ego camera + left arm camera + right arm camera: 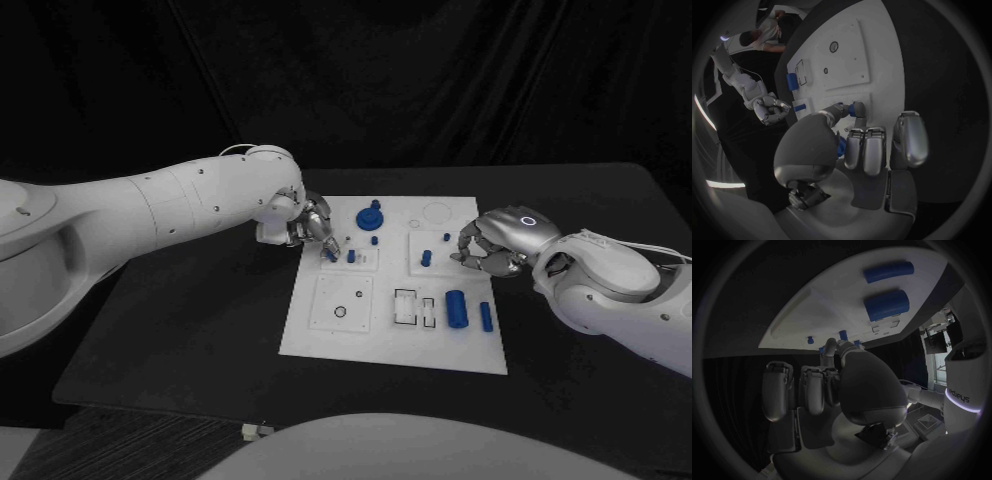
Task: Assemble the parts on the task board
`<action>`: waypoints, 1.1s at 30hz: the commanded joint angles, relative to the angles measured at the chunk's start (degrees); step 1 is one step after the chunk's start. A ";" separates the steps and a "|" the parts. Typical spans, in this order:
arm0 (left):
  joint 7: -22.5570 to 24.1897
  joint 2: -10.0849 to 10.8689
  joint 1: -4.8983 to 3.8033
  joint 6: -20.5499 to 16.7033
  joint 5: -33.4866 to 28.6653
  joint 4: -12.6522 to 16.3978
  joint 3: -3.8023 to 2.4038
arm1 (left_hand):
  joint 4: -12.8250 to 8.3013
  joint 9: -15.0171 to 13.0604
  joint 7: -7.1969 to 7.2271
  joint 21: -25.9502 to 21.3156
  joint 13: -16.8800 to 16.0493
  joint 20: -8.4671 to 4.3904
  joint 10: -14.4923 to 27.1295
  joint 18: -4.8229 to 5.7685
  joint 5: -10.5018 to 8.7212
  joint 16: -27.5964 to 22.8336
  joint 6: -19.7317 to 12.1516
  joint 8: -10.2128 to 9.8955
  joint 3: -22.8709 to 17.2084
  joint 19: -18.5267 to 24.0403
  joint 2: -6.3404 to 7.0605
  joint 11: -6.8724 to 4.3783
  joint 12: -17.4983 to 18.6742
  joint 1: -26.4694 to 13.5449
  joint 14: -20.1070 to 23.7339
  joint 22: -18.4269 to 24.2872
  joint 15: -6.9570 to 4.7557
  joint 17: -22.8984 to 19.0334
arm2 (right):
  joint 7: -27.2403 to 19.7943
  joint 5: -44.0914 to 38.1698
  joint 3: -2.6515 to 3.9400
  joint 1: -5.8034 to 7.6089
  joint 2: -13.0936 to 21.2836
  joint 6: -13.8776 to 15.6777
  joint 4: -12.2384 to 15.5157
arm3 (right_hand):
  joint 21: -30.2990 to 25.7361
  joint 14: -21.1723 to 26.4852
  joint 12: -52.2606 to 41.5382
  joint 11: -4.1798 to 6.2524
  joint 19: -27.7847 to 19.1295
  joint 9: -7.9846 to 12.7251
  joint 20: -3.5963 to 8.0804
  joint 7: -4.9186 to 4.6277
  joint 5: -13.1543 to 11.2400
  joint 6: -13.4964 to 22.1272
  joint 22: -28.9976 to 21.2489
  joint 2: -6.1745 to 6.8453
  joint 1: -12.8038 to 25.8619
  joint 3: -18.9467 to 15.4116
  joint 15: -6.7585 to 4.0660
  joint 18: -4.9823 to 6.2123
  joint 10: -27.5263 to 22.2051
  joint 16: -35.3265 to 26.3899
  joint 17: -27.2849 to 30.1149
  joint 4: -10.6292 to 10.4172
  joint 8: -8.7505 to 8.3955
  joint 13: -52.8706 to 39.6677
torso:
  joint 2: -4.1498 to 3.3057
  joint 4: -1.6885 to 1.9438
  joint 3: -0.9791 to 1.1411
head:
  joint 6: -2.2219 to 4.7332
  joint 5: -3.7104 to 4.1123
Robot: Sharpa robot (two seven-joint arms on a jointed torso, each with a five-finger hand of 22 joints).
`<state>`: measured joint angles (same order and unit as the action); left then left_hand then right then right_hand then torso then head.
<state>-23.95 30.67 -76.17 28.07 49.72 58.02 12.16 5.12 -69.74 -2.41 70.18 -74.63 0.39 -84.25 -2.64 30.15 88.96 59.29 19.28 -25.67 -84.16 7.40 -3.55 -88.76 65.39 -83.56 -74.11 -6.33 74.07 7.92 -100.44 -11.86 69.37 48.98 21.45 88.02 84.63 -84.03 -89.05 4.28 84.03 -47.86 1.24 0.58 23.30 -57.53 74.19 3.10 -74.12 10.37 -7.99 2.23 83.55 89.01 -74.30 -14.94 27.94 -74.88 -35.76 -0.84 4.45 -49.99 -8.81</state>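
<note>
Head view showed the white task board (pixel 392 345) lying in the middle of the black table (pixel 188 320), with both hands at its far half. The left hand (pixel 306 222) reached in over the board's left edge, its fingertips down at a small blue peg (pixel 351 256) standing in the board; whether it actually pinched that peg could not be told from here. The right hand (pixel 492 250) sat curled at the board's right edge, near another small blue peg (pixel 427 257). A round blue knob (pixel 371 215) stood at the far end, and a thick blue cylinder (pixel 456 308) and a thinner blue bar (pixel 486 316) lay loose side by side on the near right part. Left wrist view showed the left hand (pixel 856 145) with thumb and one finger closed on the small blue peg (pixel 859 108) at the board, the other fingers folded, so it seemed to hold that peg, probably seating it. Right wrist view showed the right hand (pixel 826 385) with fingers curled and nothing clearly in them, one fingertip near the row of small pegs (pixel 842 334); the cylinder (pixel 886 304) and bar (pixel 888 271) lay beyond. The step in hand looked like setting the peg; next would call for a straight downward push, then a clean release.
</note>
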 commanded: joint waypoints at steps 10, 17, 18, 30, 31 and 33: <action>-0.99 -0.39 -0.03 3.98 -0.41 -0.91 -0.06 | -3.12 -0.18 1.68 -1.14 -15.19 -0.42 -5.61 -1.38 1.23 0.02 0.28 -1.35 -8.82 0.66 0.46 0.00 -0.94 1.21 -6.14 -10.51 -0.11 14.83 | 1.01 -0.13 0.04 -0.26 0.13 -0.01 0.08 | -0.93 -5.32 -0.95 -0.17 2.61 -0.30 0.06 -0.08 1.37 0.32 13.57 0.16 -1.21 2.66 0.07 -0.56 6.45 -0.32 -12.44 -0.15 -1.48 -15.12 | 0.01 0.01 0.00 | -0.01 0.04; -1.16 -0.63 -0.02 4.65 -0.41 -1.53 -0.06 | -3.19 -0.15 1.68 -1.31 -15.12 -0.42 -5.56 -1.41 1.23 -0.04 0.33 -1.36 -8.84 0.72 0.48 0.00 -0.82 1.21 -6.12 -10.47 -0.10 14.76 | 1.02 -0.13 0.04 -0.29 0.03 -0.08 0.06 | -0.98 -5.30 -0.95 -0.16 2.58 -0.30 0.06 -0.10 1.37 0.43 13.55 0.18 -1.22 2.69 0.07 -0.54 6.45 -0.36 -12.35 -0.14 -1.56 -15.12 | 0.02 -0.02 -0.01 | -0.01 -0.10; -1.11 -0.68 -0.02 4.67 -0.41 -1.63 -0.06 | -3.19 -0.15 1.68 -1.31 -15.12 -0.42 -5.56 -1.41 1.23 -0.04 0.33 -1.36 -8.84 0.72 0.48 0.00 -0.82 1.21 -6.12 -10.47 -0.10 14.76 | 1.02 -0.13 0.04 -0.30 0.02 -0.09 0.06 | -0.98 -5.30 -0.95 -0.16 2.58 -0.30 0.06 -0.10 1.37 0.43 13.55 0.18 -1.22 2.69 0.07 -0.54 6.45 -0.36 -12.35 -0.14 -1.56 -15.12 | 0.01 -0.02 -0.01 | -0.01 -0.14; -0.54 -1.25 0.10 3.73 -0.41 -2.17 -0.06 | -4.25 0.75 1.51 -1.91 -14.85 -0.13 -5.32 -1.51 -2.24 -0.30 0.46 -2.12 -8.80 1.17 -0.01 0.25 -0.34 0.55 -6.00 -10.36 0.18 14.49 | 1.04 -0.13 0.04 -0.34 0.02 -0.09 0.13 | -0.98 -5.30 -0.95 -0.16 2.58 -0.30 0.06 -0.10 1.37 0.43 13.55 0.18 -1.22 2.69 0.07 -0.54 6.45 -0.36 -12.35 -0.14 -1.56 -15.12 | 0.01 0.01 -0.02 | -0.01 -0.09; -0.55 -1.30 0.13 3.58 -0.41 -2.20 -0.06 | -4.31 0.83 1.50 -1.89 -14.86 -0.10 -5.33 -1.51 -2.59 -0.30 0.44 -2.19 -8.77 1.17 -0.08 0.26 -0.36 0.49 -6.00 -10.36 0.19 14.49 | 1.04 -0.13 0.04 -0.34 0.02 -0.08 0.13 | -0.98 -5.30 -0.95 -0.16 2.58 -0.30 0.06 -0.10 1.37 0.43 13.55 0.18 -1.22 2.69 0.07 -0.54 6.45 -0.36 -12.35 -0.14 -1.56 -15.12 | 0.01 0.00 -0.03 | -0.01 -0.11; -0.67 -1.37 0.18 3.18 -0.40 -2.24 -0.06 | -4.38 0.96 1.47 -1.95 -14.83 -0.07 -5.30 -1.52 -3.09 -0.38 0.31 -2.35 -8.74 1.21 -0.18 0.29 -0.31 0.38 -5.97 -10.35 0.22 14.41 | 1.04 -0.13 0.04 -0.34 0.04 -0.09 0.16 | -0.98 -5.30 -0.95 -0.16 2.58 -0.30 0.06 -0.10 1.37 0.43 13.55 0.18 -1.22 2.69 0.07 -0.54 6.45 -0.36 -12.35 -0.14 -1.56 -15.12 | 0.02 0.00 -0.01 | -0.01 -0.09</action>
<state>-24.66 29.40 -76.12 31.24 49.32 55.84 12.11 4.25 -68.41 -2.51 69.07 -74.63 0.31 -84.49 -2.64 25.93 88.92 59.38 17.50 -26.51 -82.65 7.39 -3.28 -88.75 65.37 -83.56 -74.11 -6.32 74.07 7.94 -100.44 -11.86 69.18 48.99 21.41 88.07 84.63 -84.03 -89.05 4.28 84.04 -47.86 1.24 0.57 23.30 -57.52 74.19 3.10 -74.12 10.37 -7.99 2.23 83.55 89.01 -74.30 -14.94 27.94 -74.88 -35.76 -0.84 4.44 -49.99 -8.93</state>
